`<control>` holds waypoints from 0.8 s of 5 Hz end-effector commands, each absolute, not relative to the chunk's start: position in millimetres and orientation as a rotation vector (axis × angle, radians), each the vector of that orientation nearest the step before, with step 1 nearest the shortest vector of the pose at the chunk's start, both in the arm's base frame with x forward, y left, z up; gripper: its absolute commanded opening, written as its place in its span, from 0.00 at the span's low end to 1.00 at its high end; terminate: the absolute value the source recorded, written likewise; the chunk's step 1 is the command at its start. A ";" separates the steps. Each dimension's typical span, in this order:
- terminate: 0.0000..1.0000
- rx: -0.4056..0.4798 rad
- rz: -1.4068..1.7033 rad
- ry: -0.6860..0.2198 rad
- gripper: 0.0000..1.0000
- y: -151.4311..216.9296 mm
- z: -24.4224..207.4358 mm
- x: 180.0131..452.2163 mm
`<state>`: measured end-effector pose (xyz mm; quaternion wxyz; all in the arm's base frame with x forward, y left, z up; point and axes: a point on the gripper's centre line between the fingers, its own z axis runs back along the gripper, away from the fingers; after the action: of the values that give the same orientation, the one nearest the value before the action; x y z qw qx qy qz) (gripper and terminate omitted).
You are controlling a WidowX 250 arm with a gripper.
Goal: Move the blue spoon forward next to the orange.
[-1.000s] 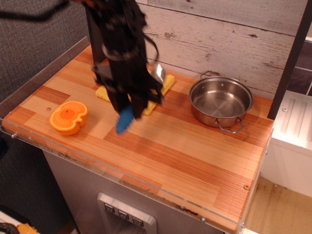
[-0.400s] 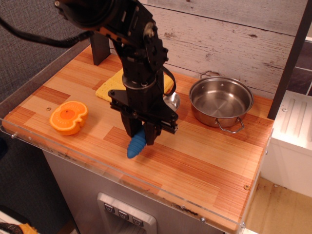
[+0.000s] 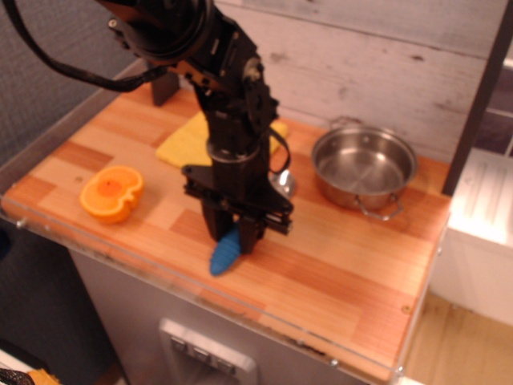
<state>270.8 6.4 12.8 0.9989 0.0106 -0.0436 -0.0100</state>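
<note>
The blue spoon (image 3: 225,254) has a ribbed blue handle and a silver bowl that shows behind the gripper near the pot. Its handle end points at the table's front edge. My black gripper (image 3: 232,234) is shut on the spoon's handle and holds it low over the wooden table (image 3: 337,265), right of centre front. The orange (image 3: 112,192), a halved toy fruit with a dark centre mark, lies at the front left, well apart from the spoon.
A steel pot (image 3: 363,168) with two handles stands at the back right. A yellow cloth (image 3: 188,143) lies at the back centre, partly behind my arm. A clear plastic rim (image 3: 160,282) runs along the table's front edge. A plank wall stands behind.
My gripper has carried the spoon from over the yellow cloth toward the front edge and lowered it. The camera view has not shifted. The orange and pot have not moved.
</note>
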 end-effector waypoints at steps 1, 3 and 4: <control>0.00 0.008 -0.033 -0.121 1.00 9.5 27.8 272.7; 0.00 0.007 -0.011 -0.192 1.00 28.9 69.0 264.8; 0.00 -0.022 0.042 -0.229 1.00 60.3 98.5 254.2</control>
<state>252.5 56.2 86.2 0.9952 -0.0169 -0.0926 0.0285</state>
